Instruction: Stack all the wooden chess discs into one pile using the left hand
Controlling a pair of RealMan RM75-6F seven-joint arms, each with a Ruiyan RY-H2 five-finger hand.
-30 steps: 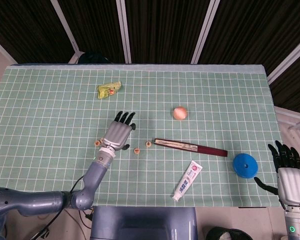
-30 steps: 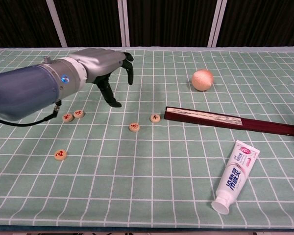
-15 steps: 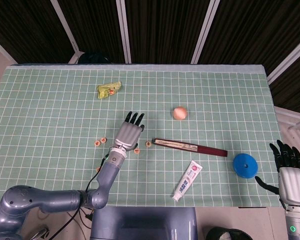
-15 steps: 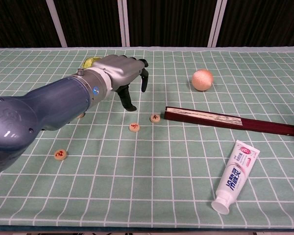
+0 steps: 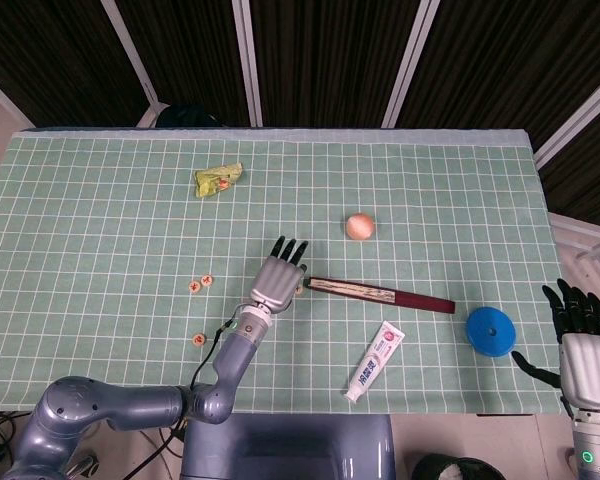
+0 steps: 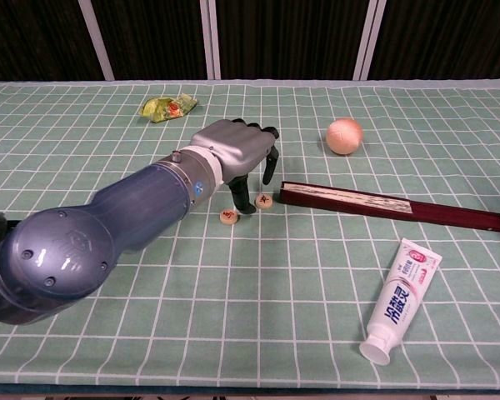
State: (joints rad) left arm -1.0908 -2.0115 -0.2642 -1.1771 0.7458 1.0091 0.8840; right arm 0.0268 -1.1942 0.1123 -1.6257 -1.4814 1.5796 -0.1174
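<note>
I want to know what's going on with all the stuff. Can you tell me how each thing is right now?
Left hand: over two discs, fingers pointing down, holding nothing.
Right hand: off the table edge, fingers apart, empty.
Discs: flat on the cloth, scattered, none stacked.
Fan: folded shut, lying flat.
Toothpaste: capped, lying flat.
Ball: resting alone.
Wrapper: crumpled.
Blue disc: flat near the right edge.

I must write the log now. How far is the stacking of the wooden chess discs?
Done: nothing; no pile shows in either view. In hand: the left hand hovers over two discs near the folded fan, fingers pointing down, holding nothing. Left: these two, the pair of discs further left and a single disc nearer the robot all lie flat and unstacked. The right hand rests idle at the table edge.
</note>
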